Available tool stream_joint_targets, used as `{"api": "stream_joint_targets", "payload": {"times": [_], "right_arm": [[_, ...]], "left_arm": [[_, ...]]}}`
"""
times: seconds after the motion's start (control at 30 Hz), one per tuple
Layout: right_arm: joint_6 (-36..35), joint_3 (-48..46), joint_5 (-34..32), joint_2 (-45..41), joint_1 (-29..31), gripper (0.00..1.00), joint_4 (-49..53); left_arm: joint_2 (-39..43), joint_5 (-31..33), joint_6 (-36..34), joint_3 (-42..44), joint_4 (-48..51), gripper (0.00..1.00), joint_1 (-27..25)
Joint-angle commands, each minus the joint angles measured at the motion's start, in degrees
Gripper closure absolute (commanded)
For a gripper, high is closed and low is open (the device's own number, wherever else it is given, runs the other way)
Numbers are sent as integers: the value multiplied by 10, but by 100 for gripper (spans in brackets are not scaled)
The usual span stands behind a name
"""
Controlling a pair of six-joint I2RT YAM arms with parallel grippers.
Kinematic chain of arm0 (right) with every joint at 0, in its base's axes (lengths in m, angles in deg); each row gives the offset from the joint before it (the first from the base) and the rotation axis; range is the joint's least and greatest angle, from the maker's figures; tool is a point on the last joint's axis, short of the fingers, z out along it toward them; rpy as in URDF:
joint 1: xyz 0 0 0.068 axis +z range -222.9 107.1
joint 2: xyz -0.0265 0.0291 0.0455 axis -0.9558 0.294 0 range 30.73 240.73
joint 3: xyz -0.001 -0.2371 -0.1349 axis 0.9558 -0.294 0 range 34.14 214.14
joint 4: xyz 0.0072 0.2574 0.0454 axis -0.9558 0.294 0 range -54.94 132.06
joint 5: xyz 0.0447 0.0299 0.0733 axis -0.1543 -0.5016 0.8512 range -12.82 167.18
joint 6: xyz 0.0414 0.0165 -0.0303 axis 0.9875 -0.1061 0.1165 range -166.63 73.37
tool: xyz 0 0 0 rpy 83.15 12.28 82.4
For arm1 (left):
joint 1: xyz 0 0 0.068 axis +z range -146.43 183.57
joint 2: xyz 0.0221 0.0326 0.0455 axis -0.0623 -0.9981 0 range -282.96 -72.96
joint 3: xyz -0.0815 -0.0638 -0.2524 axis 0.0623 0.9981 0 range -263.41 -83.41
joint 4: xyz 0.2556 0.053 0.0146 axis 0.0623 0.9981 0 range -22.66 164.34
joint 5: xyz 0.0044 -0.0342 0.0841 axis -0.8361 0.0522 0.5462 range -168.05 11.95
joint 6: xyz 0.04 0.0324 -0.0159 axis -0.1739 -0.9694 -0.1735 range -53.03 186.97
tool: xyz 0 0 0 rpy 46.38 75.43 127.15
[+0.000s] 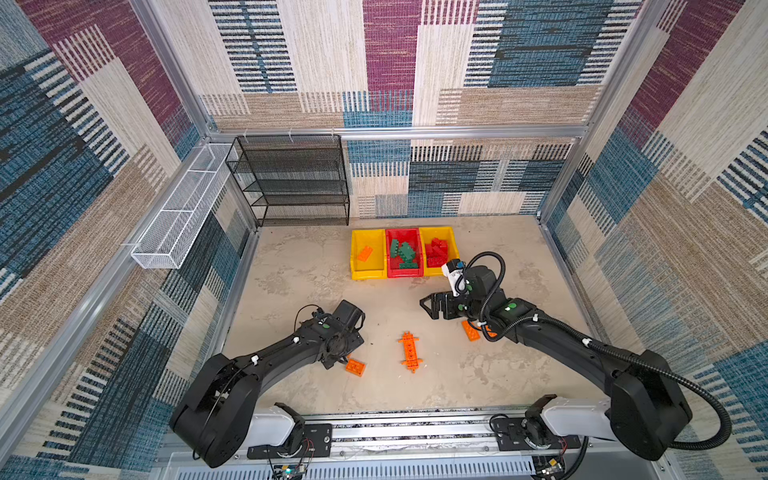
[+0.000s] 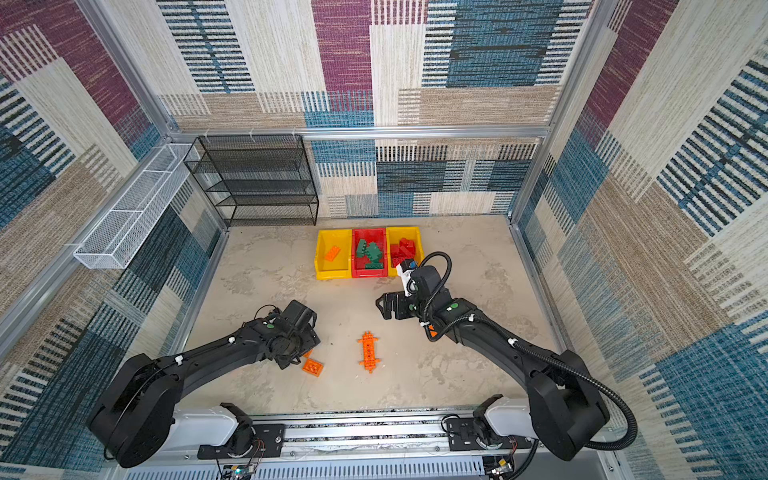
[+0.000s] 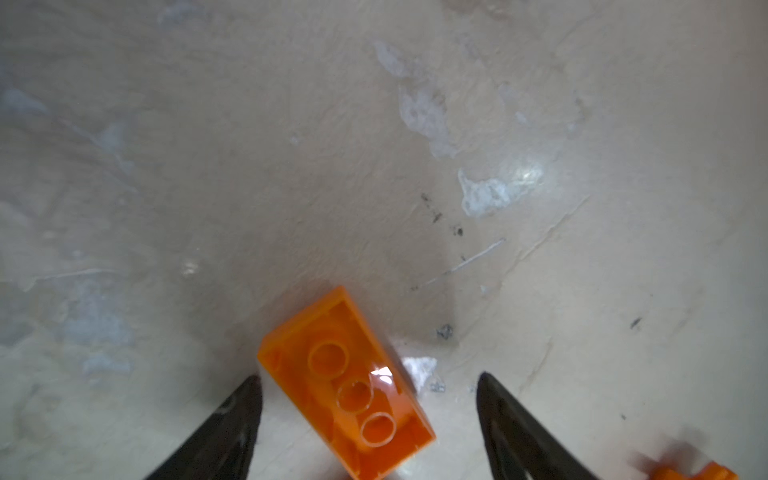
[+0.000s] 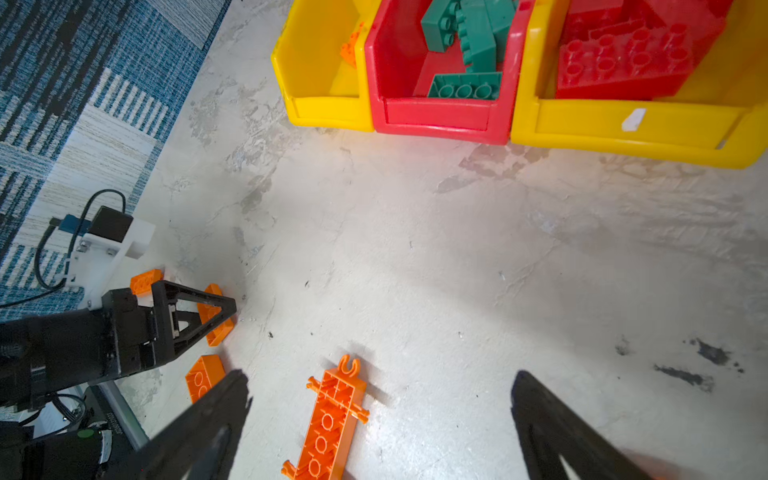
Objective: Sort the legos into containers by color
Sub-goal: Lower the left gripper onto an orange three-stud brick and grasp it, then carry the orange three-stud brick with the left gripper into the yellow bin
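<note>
The left gripper (image 3: 369,375) stands partly open, its 2 jaws either side of an upturned orange brick (image 3: 345,386) lying unclamped on the table (image 3: 374,166). The right gripper (image 4: 379,372) gapes wide and empty near the long orange plate (image 4: 332,419).

The left arm (image 1: 266,365) and right arm (image 1: 561,332) are matte black with bulky rounded joint housings. Each rises from a black base bolted to the slotted aluminium rail (image 1: 415,434). A ribbed black conduit (image 1: 706,399) loops off the right arm's housing nearest that rail, pinned by white cable ties (image 1: 586,342). Green dots (image 1: 512,306) mark the joints farthest from the rail. The left wrist wears a white camera bracket (image 4: 108,253) with silver screws and a blue plug (image 4: 72,224). The left gripper (image 3: 369,376) has 2 black fingers (image 3: 224,428), triangular and pointed.
</note>
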Motion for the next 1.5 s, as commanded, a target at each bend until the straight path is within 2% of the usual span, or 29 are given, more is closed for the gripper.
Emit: {"api": "stream_joint_targets", "payload": {"times": [0.0,0.4,0.63,0.8,0.97,1.17,1.3,1.47], "right_arm": [[-3,-6,1,-4,1,0,-23],[-9,-27,-12,-12,1,0,-26],[-10,-30,-11,-17,1,0,-27],[-9,-27,-9,-19,1,0,-27],[-8,-23,-13,-18,1,0,-23],[-4,-9,-25,-24,1,0,-12],[-2,3,-34,-24,1,0,-6],[0,20,-39,-19,0,0,6]], "left_arm": [[-27,-21,10,-7,-12,23,-1],[-119,-29,-24,-50,12,29,-2],[-154,-35,-38,-58,24,50,-3],[-159,-39,-52,-79,40,74,-3],[-162,-25,-78,-126,77,81,-3],[-165,19,-126,-225,137,81,-3],[-193,86,-179,-353,185,80,2],[-278,103,-249,-540,206,79,33]]}}
